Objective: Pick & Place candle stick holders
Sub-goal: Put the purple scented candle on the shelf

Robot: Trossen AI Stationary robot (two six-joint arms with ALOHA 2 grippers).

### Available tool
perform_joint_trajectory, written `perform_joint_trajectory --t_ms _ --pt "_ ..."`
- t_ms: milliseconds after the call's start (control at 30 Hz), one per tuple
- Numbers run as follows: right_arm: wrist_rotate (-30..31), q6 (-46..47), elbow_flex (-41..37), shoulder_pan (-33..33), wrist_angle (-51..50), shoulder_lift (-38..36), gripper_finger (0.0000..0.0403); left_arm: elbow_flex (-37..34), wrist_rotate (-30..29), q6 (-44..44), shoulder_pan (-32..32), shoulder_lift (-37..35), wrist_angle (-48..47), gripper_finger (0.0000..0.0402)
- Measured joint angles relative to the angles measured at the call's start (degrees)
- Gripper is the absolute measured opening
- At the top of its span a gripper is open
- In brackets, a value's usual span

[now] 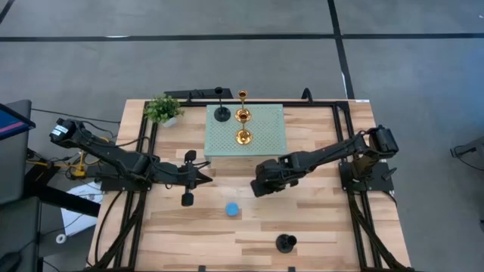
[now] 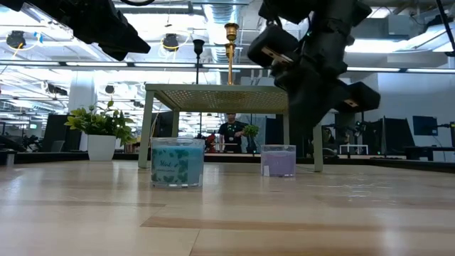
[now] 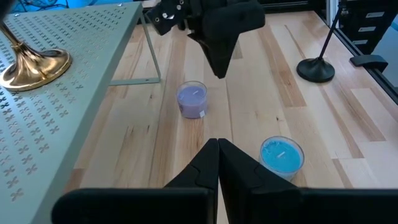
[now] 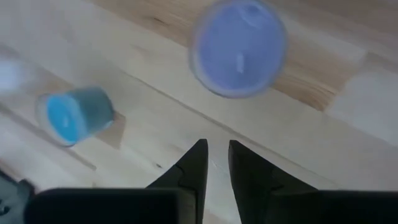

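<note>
Right gripper [image 4: 216,163], fingers slightly apart, hangs above the lilac holder [image 4: 238,48]

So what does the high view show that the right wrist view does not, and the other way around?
Only the high view shows the mint-green stand carrying two gold holders and one black holder, the second black holder near the front edge, the potted plant and the left gripper. Only the right wrist view shows the lilac holder, lying just ahead of the right gripper, whose fingertips stand slightly apart and hold nothing. Both show the blue holder and the wooden table.
</note>
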Motion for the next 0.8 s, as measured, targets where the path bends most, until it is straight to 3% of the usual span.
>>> perform_joint_trajectory --t_ms 400,800 --pt "5.4 4.0 0.0 -1.7 1.1 0.0 0.0134 0.0 0.0 0.0 0.0 0.0 0.0 0.0008" --pt "9.7 5.3 0.0 -1.5 -0.3 0.7 0.0107 0.0 0.0 0.0 0.0 0.0 0.0 0.0008"
